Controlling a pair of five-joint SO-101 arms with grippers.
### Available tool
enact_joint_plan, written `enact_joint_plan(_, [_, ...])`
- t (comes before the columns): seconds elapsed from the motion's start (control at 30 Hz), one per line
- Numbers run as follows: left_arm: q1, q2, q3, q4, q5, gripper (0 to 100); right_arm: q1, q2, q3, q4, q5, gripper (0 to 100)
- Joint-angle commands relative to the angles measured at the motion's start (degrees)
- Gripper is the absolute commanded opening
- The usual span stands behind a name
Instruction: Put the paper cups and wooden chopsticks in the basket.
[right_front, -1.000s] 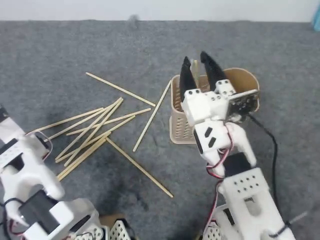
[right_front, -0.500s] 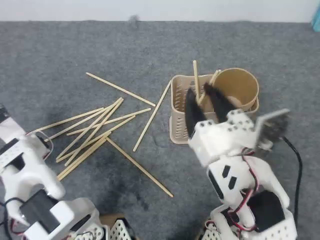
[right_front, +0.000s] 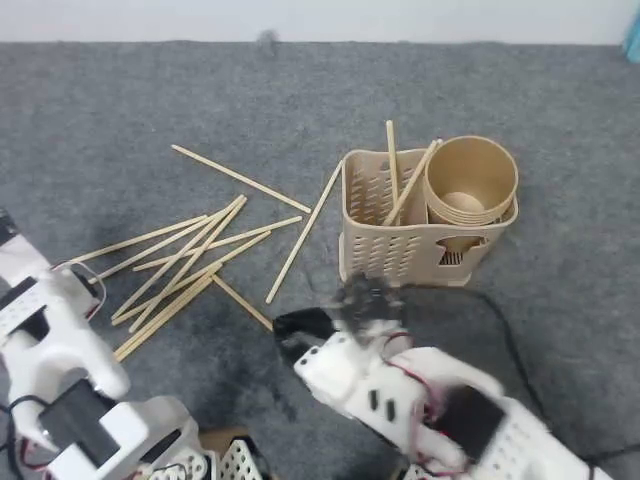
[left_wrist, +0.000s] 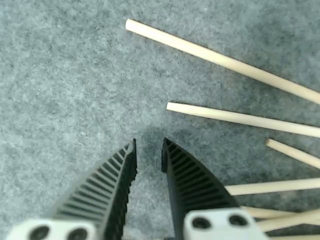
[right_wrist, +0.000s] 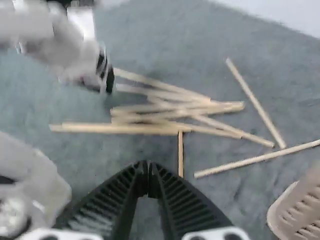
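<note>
In the basket (right_front: 385, 255): the paper cups (right_front: 470, 185); loose chopsticks (right_front: 200, 245) across the grey worktop (right_front: 130, 100).
The cups nest at its right end, two leaning chopsticks (right_front: 393, 160) beside them. The right gripper (right_wrist: 148, 167), near side of the basket, is pressed together, empty; the left gripper (left_wrist: 148, 145) stands slightly apart beside stick ends.

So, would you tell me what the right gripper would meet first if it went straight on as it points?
Probably the long chopstick lying crosswise just ahead of the right gripper. Its height above the carpet is unclear, so it might pass over.
</note>
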Motion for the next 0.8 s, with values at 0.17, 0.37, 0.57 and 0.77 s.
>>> enact_joint_plan(0.17, [0.2, -0.5, -1.5, -0.6, -0.4, 8, -0.4, 0.3, 22.5, -28.4, 0.4, 0.7])
enact_joint_plan(0.37, [1.4, -1.1, -2.1, -0.4, -0.1, 8, 0.0, 12.1, 19.3, -29.8, -2.8, 0.7])
enact_joint_plan(0.57, [7.1, -7.0, -10.4, 11.1, 1.5, 8, 4.7, 30.9, 17.1, -41.2, -2.5, 0.7])
enact_joint_plan(0.77, [15.3, -7.5, -26.5, 24.3, 10.2, 8, 5.8, 50.1, 11.0, -47.7, -2.5, 0.8])
